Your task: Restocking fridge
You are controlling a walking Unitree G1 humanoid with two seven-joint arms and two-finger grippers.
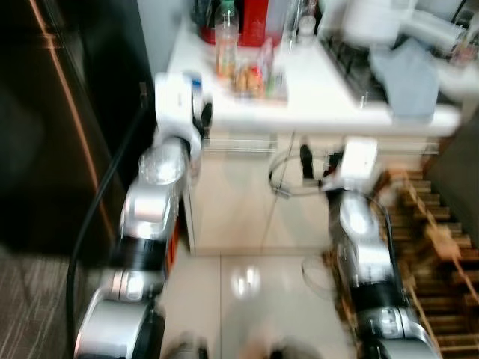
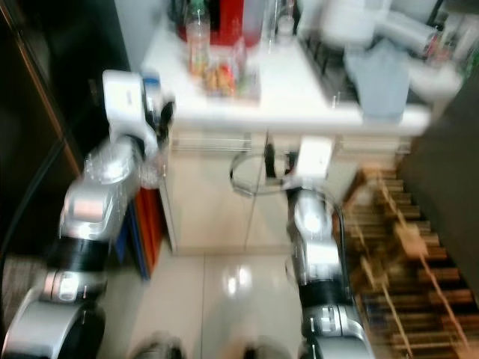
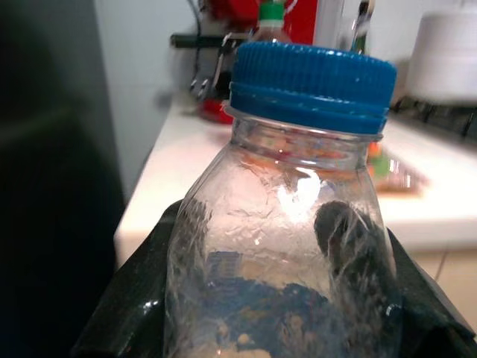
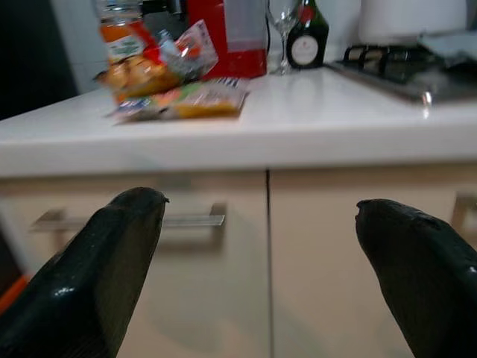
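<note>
The left pincer [image 3: 279,328] is closed around a clear bottle [image 3: 287,246] with a blue cap [image 3: 311,83], held upright just off the corner of the counter [image 1: 322,93]. Thin crinkly plastic, probably light and easily crushed; gripping the body below the shoulder looks safest. The right pincer [image 4: 261,261] gapes wide, empty, facing the cabinet front.

Both eye views look steeply down from the head, blurred, sharing the white kitchen counter [image 1: 329,97] and glossy tiled floor [image 2: 224,284]. The left wrist view sits very close behind a clear plastic bottle with a blue cap [image 3: 298,224]. The right wrist view faces the cream cupboard fronts [image 4: 223,253] from about counter height.
</note>
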